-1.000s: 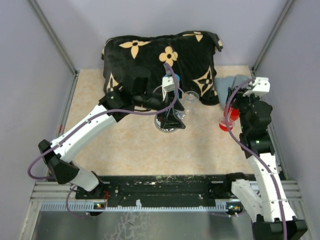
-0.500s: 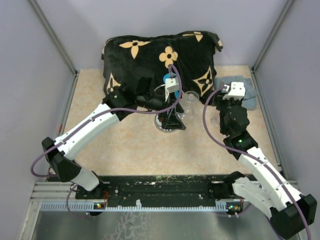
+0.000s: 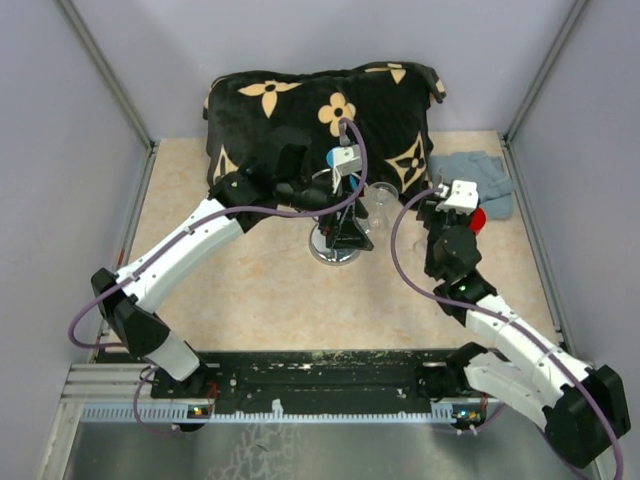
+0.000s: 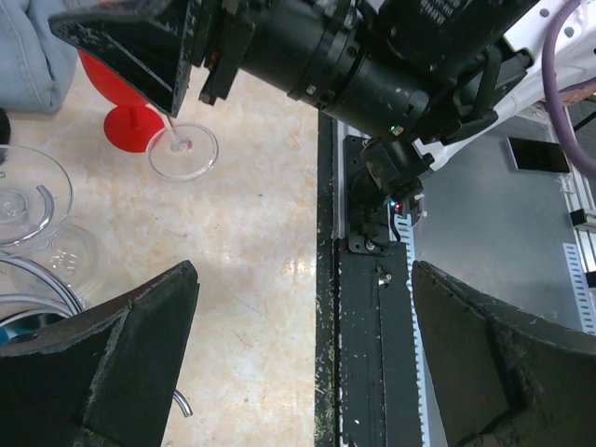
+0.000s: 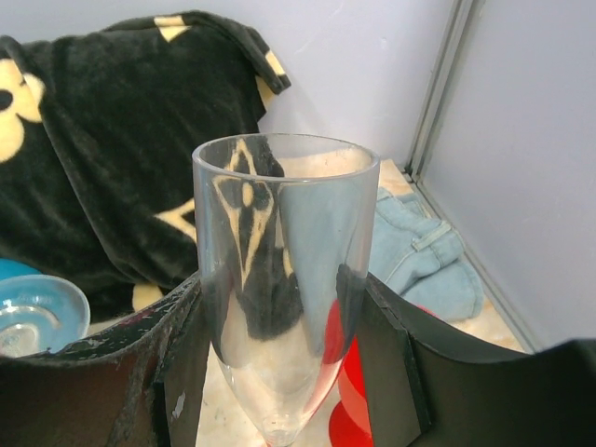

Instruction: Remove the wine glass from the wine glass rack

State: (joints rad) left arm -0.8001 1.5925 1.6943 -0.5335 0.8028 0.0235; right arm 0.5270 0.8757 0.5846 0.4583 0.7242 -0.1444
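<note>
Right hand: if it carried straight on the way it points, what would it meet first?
The right hand grips the clear glass; past that, the black flowered cushion looks first in line, though depth is unclear.

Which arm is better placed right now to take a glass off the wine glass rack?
Left. The left hand is open right at the wine glass rack. The right hand is closed around a clear glass, off to the side of the rack.

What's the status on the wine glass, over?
Left jaws open, at the wine glass rack. Right jaws shut on wine glass, clear of rack. Red glass close beside its foot.
</note>
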